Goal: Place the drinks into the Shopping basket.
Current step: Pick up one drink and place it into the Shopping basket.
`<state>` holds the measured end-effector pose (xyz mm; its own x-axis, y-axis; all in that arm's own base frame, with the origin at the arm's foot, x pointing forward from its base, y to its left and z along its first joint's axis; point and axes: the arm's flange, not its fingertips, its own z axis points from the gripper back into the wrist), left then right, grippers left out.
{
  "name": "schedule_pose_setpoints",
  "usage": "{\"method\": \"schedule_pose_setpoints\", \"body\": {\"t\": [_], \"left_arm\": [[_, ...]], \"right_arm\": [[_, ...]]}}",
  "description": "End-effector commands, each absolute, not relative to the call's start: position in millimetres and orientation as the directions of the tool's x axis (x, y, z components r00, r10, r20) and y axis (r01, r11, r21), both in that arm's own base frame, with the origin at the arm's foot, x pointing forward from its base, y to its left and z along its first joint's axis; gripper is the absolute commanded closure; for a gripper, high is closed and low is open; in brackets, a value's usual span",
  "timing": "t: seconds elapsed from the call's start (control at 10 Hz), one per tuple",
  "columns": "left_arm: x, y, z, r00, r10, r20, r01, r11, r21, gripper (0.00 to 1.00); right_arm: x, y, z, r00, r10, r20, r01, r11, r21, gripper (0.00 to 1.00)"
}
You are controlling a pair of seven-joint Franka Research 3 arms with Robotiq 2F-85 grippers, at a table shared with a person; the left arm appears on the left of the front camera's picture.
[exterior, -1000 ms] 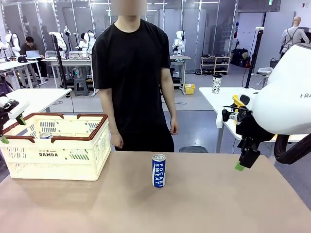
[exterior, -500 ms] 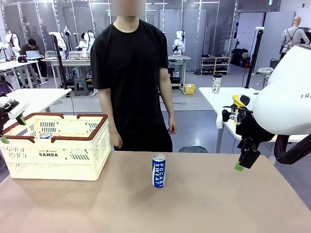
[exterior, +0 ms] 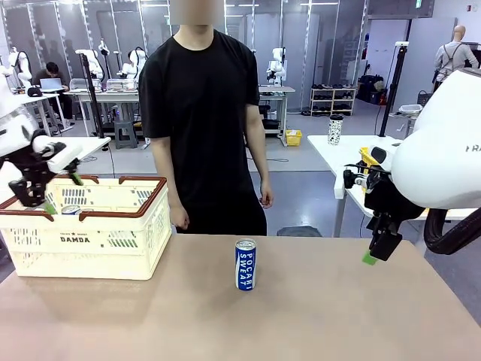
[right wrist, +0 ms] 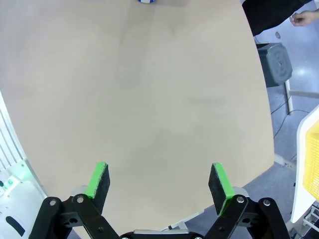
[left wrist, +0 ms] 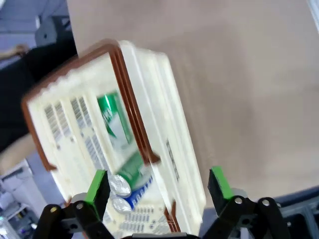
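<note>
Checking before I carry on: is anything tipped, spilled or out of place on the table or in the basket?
Nothing spilled or damaged. One green can in the Shopping basket lies on its side, the other cans in it stand upright. One blue-and-white can stands upright mid-table, not yet in the basket.

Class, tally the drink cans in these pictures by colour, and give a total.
Green cans: 2, both in the Shopping basket: one lying, another standing
Blue-and-white cans: 2, one in the basket, one standing on the table
Total: 4 cans
</note>
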<state>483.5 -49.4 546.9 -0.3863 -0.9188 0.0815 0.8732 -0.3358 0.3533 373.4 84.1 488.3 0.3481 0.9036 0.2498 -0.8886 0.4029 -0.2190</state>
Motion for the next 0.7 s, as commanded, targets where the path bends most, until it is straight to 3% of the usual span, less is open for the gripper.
{"method": "schedule_pose_setpoints", "body": {"t": [0.0,0.3,0.4,0.5,0.6], "left_arm": [[480.8,-91.9,548.8,-0.400,-0.906,0.137,0.882,-0.340,0.326,0.00],[484.4,-126.5,540.4,-0.436,-0.893,0.108,0.865,-0.383,0.325,0.00],[487.3,-115.8,539.4,-0.462,-0.887,0.010,0.836,-0.432,0.339,0.00],[474.6,-135.3,538.2,-0.435,-0.893,0.115,0.866,-0.381,0.323,0.00],[474.6,-135.3,538.2,-0.435,-0.893,0.115,0.866,-0.381,0.323,0.00]], "right_arm": [[373.1,83.2,488.7,0.352,0.903,0.245,-0.887,0.406,-0.221,0.00],[373.1,83.2,488.7,0.352,0.903,0.245,-0.887,0.406,-0.221,0.00],[373.1,83.2,488.7,0.352,0.903,0.245,-0.887,0.406,-0.221,0.00],[373.1,83.2,488.7,0.352,0.903,0.245,-0.887,0.406,-0.221,0.00],[373.1,83.2,488.7,0.352,0.903,0.245,-0.887,0.406,-0.221,0.00]]}}
